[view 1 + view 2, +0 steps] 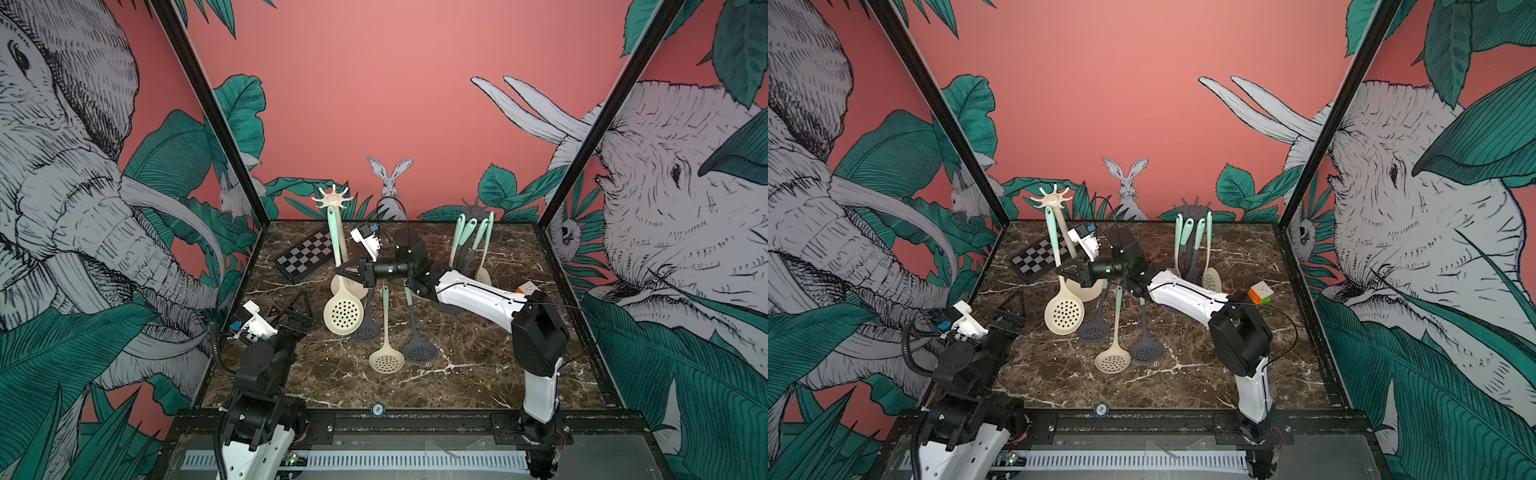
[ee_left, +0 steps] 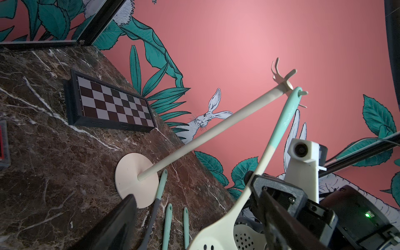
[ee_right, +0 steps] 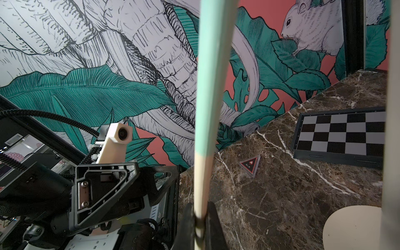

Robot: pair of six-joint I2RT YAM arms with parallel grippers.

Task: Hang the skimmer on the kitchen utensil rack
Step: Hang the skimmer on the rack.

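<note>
At the near left of the worktop (image 1: pixel 478 374), the left claw (image 1: pixel 296 311) is seen with its jaws spread wide and nothing between them. A small triangular badge (image 3: pixel 250 165) lies just beside it. A chessboard (image 1: pixel 305 255) is laid flat farther back on the left.

Right of the chessboard, a cream rack (image 1: pixel 341 232) is stood upright on its round base. The skimmer (image 1: pixel 343 311), cream with a mint handle, is held steeply tilted alongside this rack. Its handle tip is set on one prong (image 2: pixel 304 93) of the rack's crown, and the prong is seen poking through the eye. Its holed bowl is turned toward the near side. The right claw (image 1: pixel 344 272) reaches in from the right and is clamped on the cream part of the skimmer's handle.

Three spare skimmers (image 1: pixel 386 357) lie flat near the middle of the worktop. At the far right, a grey rack (image 1: pixel 471 206) is hung with several utensils (image 1: pixel 469 237). A coloured cube (image 1: pixel 1261 293) is placed nearer, to its right.
</note>
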